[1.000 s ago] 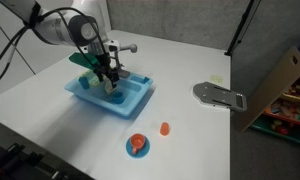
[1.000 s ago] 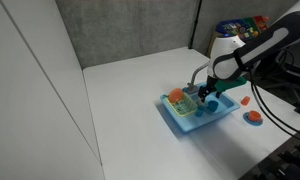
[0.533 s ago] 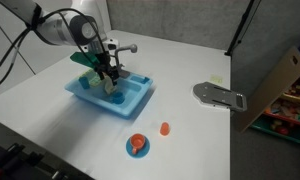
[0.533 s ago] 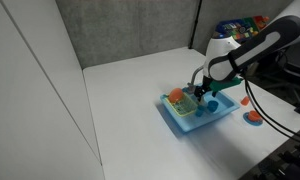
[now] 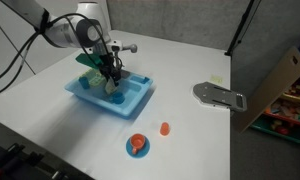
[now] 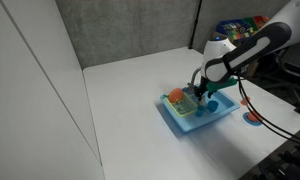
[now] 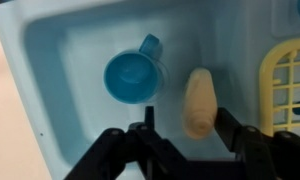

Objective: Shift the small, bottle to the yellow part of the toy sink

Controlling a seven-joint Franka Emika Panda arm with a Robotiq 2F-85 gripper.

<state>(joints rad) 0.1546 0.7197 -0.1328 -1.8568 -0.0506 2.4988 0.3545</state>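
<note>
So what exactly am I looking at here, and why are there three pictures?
It is a robot arm steered by a person. Two pictures come from cameras standing around the white table; the third comes from a camera on the arm's wrist, looking down past its two-fingered gripper. On the table are a blue toy sink, a small orange piece, a blue round piece and a flat grey object. In the basin lie a blue cup and the small bottle, beside the yellow part. The open fingers straddle the bottle; nothing is held.
</note>
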